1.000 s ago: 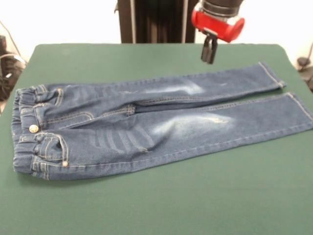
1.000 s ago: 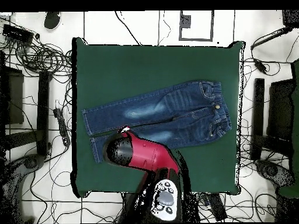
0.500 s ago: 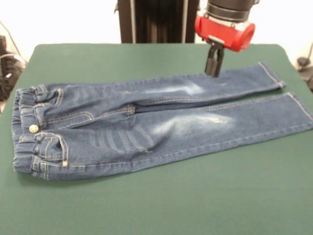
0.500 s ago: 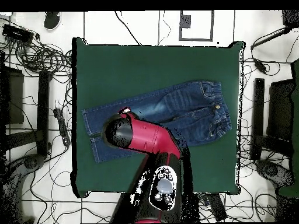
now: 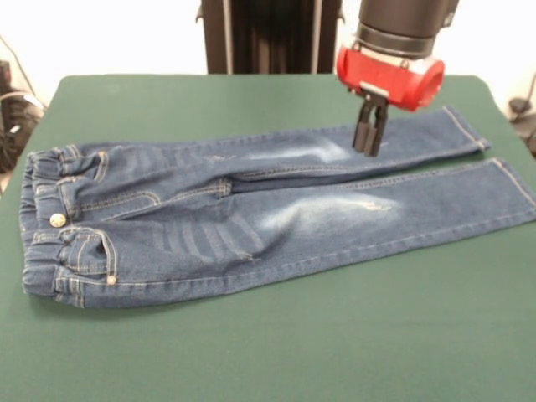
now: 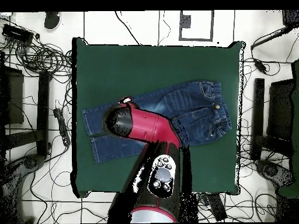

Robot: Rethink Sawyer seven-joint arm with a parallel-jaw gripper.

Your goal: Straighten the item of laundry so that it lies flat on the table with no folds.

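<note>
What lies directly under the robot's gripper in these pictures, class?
The gripper hangs over the near leg of the jeans, which lie on the green table. Overhead, the arm covers that part of the legs.

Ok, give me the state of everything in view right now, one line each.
jeans: spread lengthwise on the table, both legs extended, nearly flat with slight creases near the crotch.
gripper: shut, empty, above the near leg, not touching it.
table: green top, jeans lying across it.
</note>
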